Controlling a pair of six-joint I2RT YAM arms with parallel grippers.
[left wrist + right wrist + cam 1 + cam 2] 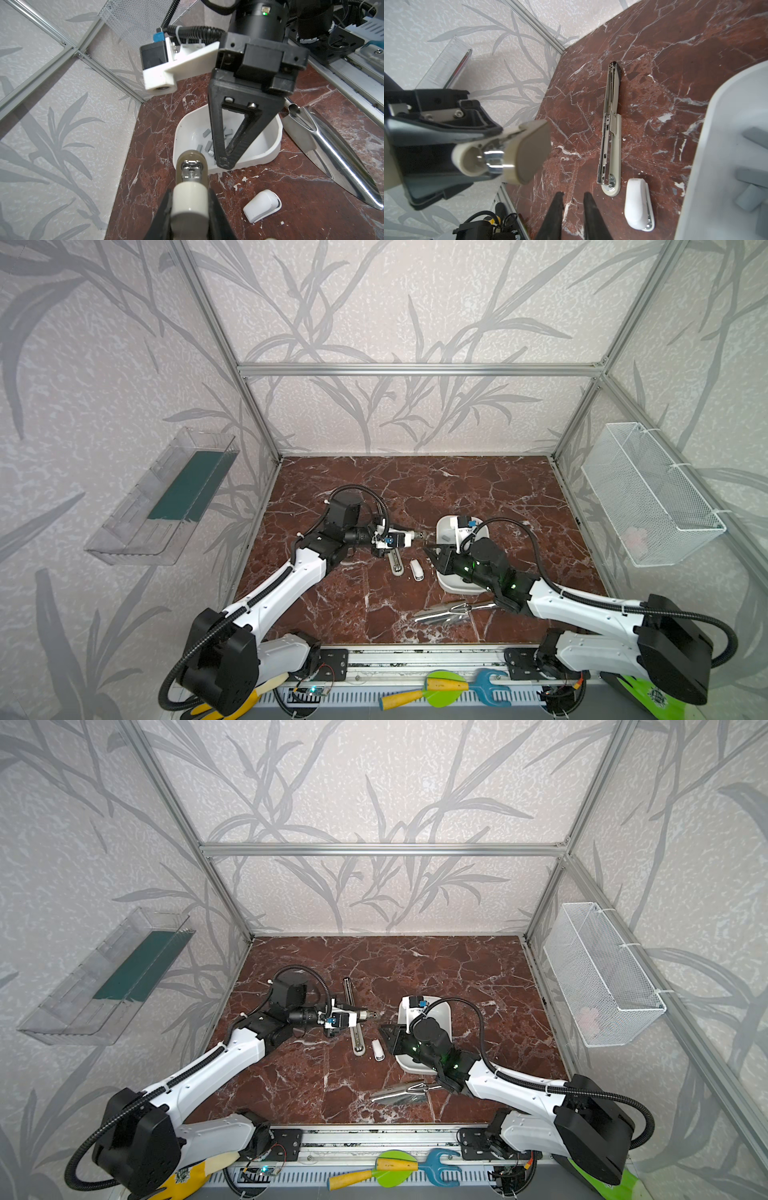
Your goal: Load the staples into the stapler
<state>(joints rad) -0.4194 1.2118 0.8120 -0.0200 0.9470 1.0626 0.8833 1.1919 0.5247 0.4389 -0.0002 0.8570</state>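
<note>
Left gripper (190, 207) clamps stapler (191, 172); right gripper (224, 162) screens staples (207, 145) in tray (268, 145); scoop (332, 149) beside

Bare tabletop (415, 485) beyond flat-open stapler (610, 135)

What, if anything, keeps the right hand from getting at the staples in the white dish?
Likely nothing; probably yes. The right hand hangs empty at the rim of the dish, and the staples lie loose and uncovered inside. The left hand, gripping a small stapler, is off to the side.
</note>
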